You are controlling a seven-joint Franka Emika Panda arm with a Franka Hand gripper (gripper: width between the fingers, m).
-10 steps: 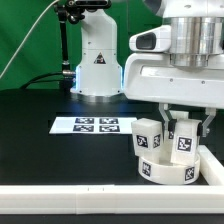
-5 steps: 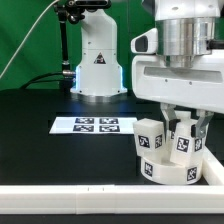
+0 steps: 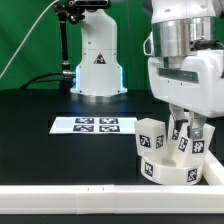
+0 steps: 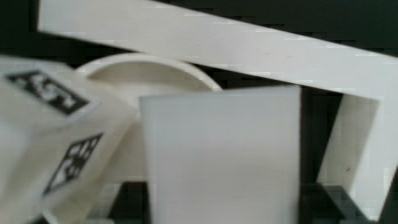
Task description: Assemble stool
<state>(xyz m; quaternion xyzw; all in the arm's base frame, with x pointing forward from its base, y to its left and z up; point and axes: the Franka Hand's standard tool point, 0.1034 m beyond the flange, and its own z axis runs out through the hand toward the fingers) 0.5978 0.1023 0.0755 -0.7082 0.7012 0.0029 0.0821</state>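
The white round seat disc (image 3: 168,171) lies at the exterior view's right, near the table's front. A white leg (image 3: 150,134) with square tags stands upright on it. My gripper (image 3: 187,133) reaches down just beside that leg and is shut on a second upright white leg (image 3: 184,144) standing on the seat. In the wrist view the held leg (image 4: 221,150) fills the middle between my dark fingers (image 4: 155,198). The other tagged leg (image 4: 57,130) is beside it, and the seat's round edge (image 4: 151,72) shows behind. In the exterior view a third leg shows behind, between the other two.
The marker board (image 3: 95,125) lies flat on the black table, to the exterior view's left of the seat. The arm's white base (image 3: 97,62) stands at the back. A long white rail (image 3: 90,194) runs along the front and turns up at the right (image 4: 267,50).
My wrist and gripper have turned about the held leg, and the arm's body has shifted toward the exterior view's right. The seat and the other legs stay put.
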